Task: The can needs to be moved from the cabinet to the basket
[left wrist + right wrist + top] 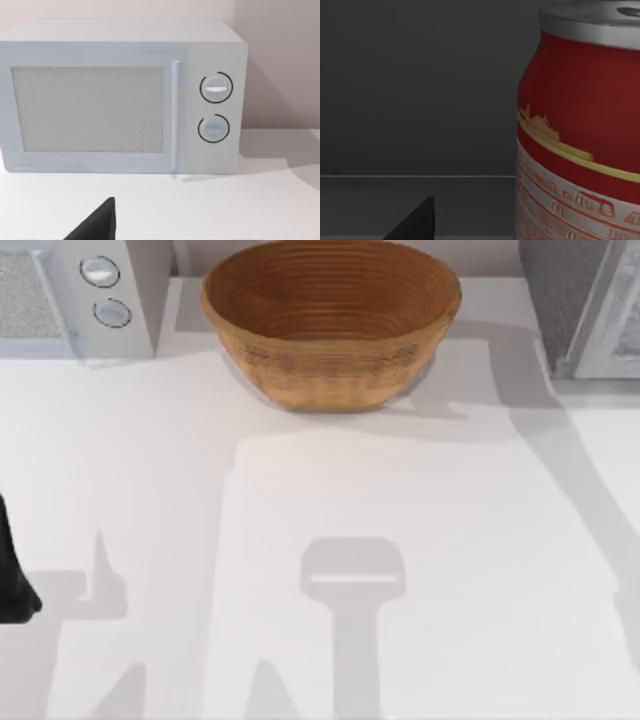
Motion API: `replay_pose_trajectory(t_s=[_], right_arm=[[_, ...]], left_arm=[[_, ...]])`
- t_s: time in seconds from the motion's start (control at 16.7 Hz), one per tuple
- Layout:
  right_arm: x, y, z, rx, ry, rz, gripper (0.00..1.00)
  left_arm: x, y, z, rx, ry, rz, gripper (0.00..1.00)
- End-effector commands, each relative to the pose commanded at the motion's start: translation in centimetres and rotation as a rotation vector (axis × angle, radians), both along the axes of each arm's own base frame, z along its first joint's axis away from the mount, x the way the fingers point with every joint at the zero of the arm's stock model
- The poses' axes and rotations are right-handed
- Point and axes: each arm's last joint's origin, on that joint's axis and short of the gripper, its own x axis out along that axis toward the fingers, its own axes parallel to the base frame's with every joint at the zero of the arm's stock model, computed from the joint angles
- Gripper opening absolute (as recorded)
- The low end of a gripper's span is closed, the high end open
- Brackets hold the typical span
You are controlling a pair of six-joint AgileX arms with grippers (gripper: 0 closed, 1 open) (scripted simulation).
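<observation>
Reaching for the can [580,130] inside the dark cabinet [575,300], your right gripper's opening can't be told; next you close on it, then carry to the basket [330,325].

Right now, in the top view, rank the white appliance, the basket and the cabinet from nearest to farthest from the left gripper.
Measured from the left gripper, at the table's left edge:
1. white appliance, in the far left corner, on the gripper's own side.
2. basket, at the back, in the middle.
3. cabinet, in the far right corner, across the whole table.
</observation>
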Motion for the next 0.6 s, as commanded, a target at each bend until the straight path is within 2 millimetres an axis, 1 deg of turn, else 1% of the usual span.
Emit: replay_pose_trajectory(t_s=[0.12,0.3,0.6], right_arm=[[0.90,-0.12,0.00,0.001,-0.002,0.000,1.00],[0.93,-0.12,0.00,0.001,-0.003,0.000,1.00],[0.93,-0.12,0.00,0.001,-0.003,0.000,0.62]], left_arm=[[0.00,0.00,0.00,0.000,0.000,0.000,1.00],[0.00,0.00,0.00,0.000,0.000,0.000,1.00],[0.00,0.00,0.00,0.000,0.000,0.000,1.00]])
